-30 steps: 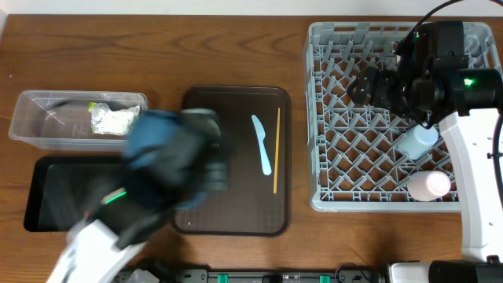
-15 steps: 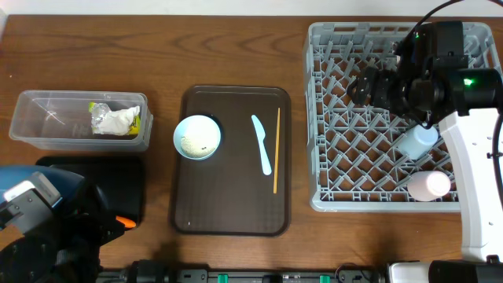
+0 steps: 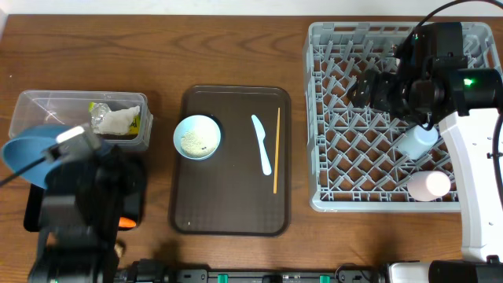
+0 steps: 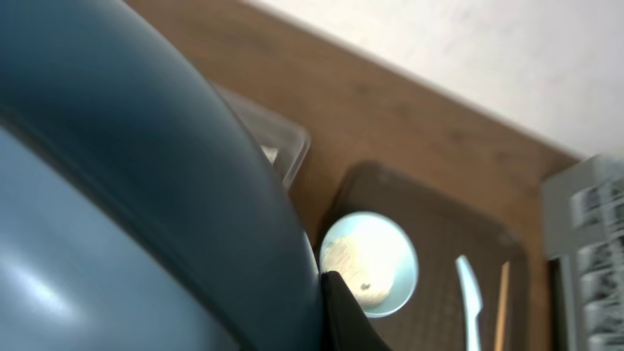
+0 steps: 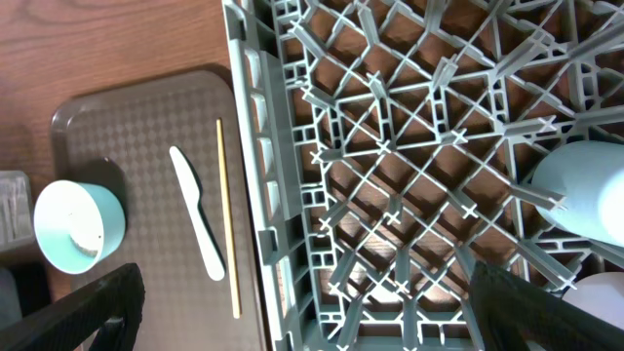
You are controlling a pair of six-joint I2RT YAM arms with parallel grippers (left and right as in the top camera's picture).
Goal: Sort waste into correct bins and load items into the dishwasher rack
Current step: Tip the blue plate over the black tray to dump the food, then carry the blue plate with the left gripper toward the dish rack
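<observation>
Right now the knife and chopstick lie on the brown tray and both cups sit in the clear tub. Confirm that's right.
Not quite. The light blue cup and pink cup sit in the grey dishwasher rack, not the clear tub, as the overhead view shows. The knife and chopstick do lie on the brown tray.

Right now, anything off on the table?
The small bowl sits across the left rim of the brown tray, not flat inside it, with rice grains in it. The blue plate is tipped steeply in the shut left gripper above the black tray. Nothing looks spilled or broken.
</observation>
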